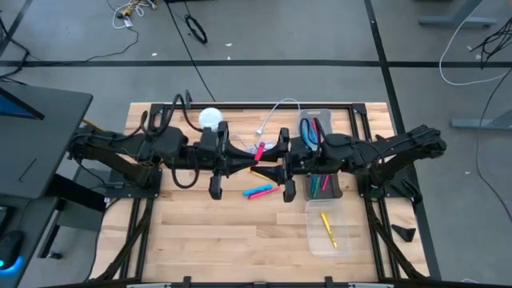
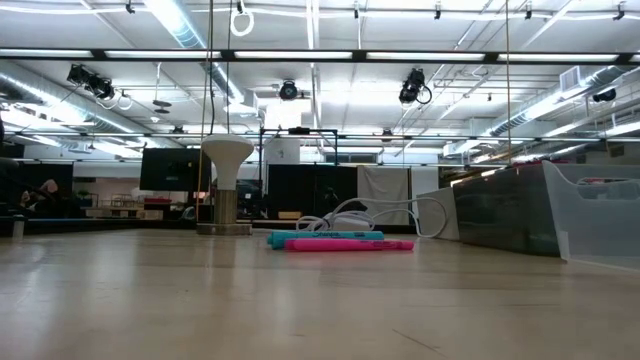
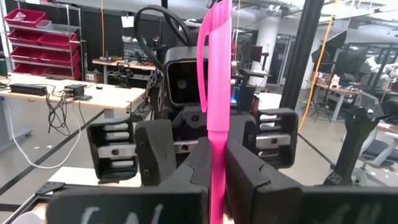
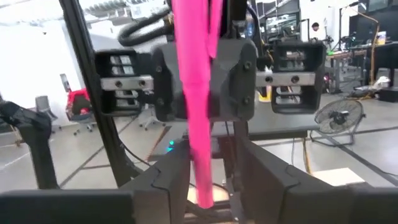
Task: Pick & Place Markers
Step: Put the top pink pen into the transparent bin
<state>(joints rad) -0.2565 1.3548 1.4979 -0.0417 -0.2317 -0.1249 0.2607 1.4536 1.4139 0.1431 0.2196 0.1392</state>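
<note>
My left gripper is clamped on a slim pink plastic marker, held up above the middle of the wooden table. My right gripper faces it, its fingers narrowly parted around the marker's other end. A blue marker and another pink marker lie touching, near the table's centre.

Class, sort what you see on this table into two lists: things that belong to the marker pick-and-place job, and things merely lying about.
Belonging to the job:
pink marker, held between left gripper and right gripper
blue marker and second pink marker on the table
yellow marker in the clear bin
markers in the dark bin

Lying about:
white cable
white lamp
</note>
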